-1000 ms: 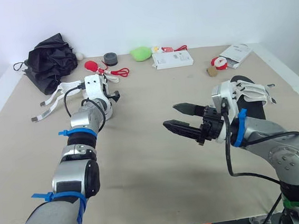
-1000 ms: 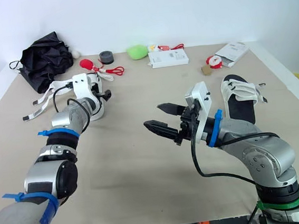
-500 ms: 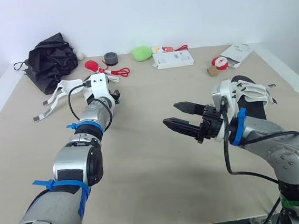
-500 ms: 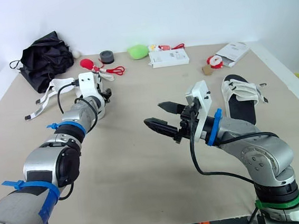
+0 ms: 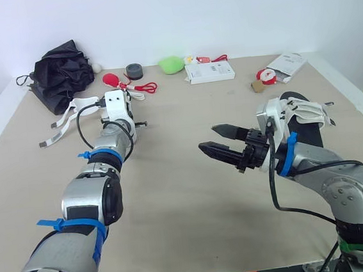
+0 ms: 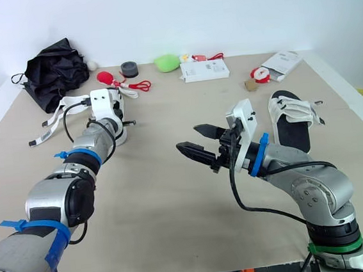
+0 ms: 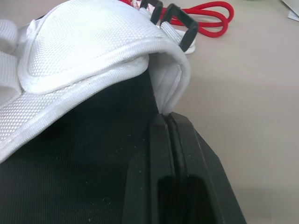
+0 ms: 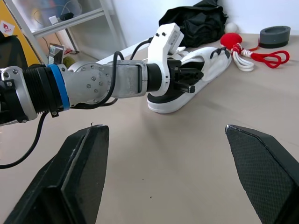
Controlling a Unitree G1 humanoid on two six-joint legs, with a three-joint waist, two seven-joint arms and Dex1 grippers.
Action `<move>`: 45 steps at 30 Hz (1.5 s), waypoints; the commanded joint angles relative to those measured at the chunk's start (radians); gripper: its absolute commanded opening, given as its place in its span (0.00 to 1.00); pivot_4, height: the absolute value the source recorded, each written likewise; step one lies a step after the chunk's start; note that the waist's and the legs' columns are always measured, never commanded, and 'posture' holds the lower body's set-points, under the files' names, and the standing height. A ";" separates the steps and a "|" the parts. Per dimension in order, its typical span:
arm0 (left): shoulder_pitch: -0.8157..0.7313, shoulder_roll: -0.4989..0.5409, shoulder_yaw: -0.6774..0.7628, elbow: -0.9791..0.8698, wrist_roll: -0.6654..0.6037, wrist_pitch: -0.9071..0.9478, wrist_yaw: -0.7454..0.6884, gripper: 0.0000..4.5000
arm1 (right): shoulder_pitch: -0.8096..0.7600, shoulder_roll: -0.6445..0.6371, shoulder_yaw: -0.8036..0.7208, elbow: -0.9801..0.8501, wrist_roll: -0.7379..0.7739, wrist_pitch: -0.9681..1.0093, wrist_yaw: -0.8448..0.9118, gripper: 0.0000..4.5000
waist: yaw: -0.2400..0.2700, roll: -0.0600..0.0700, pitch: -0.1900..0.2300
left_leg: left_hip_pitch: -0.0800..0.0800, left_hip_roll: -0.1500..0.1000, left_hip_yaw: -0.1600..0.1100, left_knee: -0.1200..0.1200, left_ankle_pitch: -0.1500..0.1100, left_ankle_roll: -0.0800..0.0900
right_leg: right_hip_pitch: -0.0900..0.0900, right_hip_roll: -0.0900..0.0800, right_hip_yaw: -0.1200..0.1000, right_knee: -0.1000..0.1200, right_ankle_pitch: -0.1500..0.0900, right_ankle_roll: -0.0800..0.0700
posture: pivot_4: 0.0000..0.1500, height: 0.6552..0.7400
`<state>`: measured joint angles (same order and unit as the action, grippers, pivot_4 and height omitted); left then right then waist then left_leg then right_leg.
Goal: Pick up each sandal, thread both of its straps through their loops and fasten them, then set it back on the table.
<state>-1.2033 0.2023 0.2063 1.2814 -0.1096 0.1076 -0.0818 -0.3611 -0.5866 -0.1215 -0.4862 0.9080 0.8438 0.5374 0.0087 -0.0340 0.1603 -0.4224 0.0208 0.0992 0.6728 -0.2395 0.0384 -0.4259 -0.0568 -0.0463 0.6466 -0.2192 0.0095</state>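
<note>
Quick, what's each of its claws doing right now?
Left gripper: shut, tips against the white sandal strap; whether it pinches it cannot be told.
Right gripper: open, holding nothing.

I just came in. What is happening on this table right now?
A two-armed robot is working on a pair of sandals. Its left tool reaches to the white sandal lying at the far left of the table. It is shut at the edge of a white strap; whether it pinches the strap is unclear. The right tool hangs open over the middle, holding nothing. The second sandal lies beside the right arm.
</note>
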 commanded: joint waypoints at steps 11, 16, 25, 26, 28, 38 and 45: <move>0.477 0.023 -0.070 -0.842 -0.033 0.453 -0.125 0.01 | 0.022 -0.009 -0.031 -0.034 0.035 0.008 -0.003 0.95 | -0.013 0.002 -0.003 | 0.003 0.000 0.001 0.000 0.000 0.000 | 0.001 -0.002 0.006 0.002 0.000 -0.001 | 1.00 1.00; 0.625 0.019 -0.107 -1.215 -0.105 0.639 -0.169 0.01 | 0.011 -0.011 -0.017 -0.023 0.031 0.010 0.013 0.95 | -0.012 0.002 -0.003 | 0.006 0.001 0.001 0.000 0.001 -0.001 | 0.003 -0.001 0.007 0.003 0.001 -0.001 | 1.00 1.00; 0.849 0.198 -0.194 -1.485 -0.254 0.447 -0.634 0.01 | 0.022 -0.054 -0.065 -0.049 0.134 0.032 0.108 0.95 | -0.001 0.002 -0.003 | 0.006 0.001 0.001 0.000 0.005 0.000 | 0.002 0.000 0.007 0.003 0.004 -0.005 | 1.00 1.00; 0.886 0.236 -0.212 -1.487 -0.258 0.367 -0.733 0.01 | 0.030 -0.070 -0.083 -0.055 0.159 0.035 0.125 0.95 | -0.001 0.002 -0.003 | 0.005 0.001 0.001 -0.001 0.005 0.000 | 0.002 -0.001 0.007 0.002 0.004 -0.005 | 1.00 1.00; 0.938 0.295 -0.246 -1.464 -0.239 0.181 -0.886 0.01 | 0.047 -0.101 -0.111 -0.058 0.187 0.039 0.151 0.95 | -0.001 0.002 -0.003 | 0.004 0.001 0.001 -0.001 0.005 0.000 | 0.001 -0.001 0.006 0.001 0.004 -0.006 | 1.00 1.00; 0.955 0.387 -0.308 -1.298 -0.262 -0.194 -1.287 0.01 | 0.151 -0.283 -0.197 -0.060 0.204 0.051 0.268 0.95 | 0.003 0.003 -0.003 | 0.003 0.002 0.001 -0.001 0.005 0.002 | 0.001 -0.004 0.002 0.000 0.001 -0.013 | 1.00 1.00; 0.865 0.350 -0.344 -1.249 -0.313 -0.236 -1.422 0.01 | 0.175 -0.323 -0.149 -0.056 0.152 0.040 0.304 0.95 | 0.003 0.002 -0.003 | 0.003 0.004 0.001 0.000 0.005 0.002 | 0.001 -0.001 0.001 0.000 0.000 -0.001 | 1.00 1.00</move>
<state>-0.3298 0.5570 -0.1353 0.0406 -0.3864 -0.1071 -1.4719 -0.1876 -0.8950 -0.2665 -0.5186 1.0672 0.8991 0.8281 0.0115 -0.0316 0.1577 -0.4197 0.0246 0.0999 0.6723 -0.2348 0.0401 -0.4253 -0.0582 -0.0450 0.6462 -0.2191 0.0085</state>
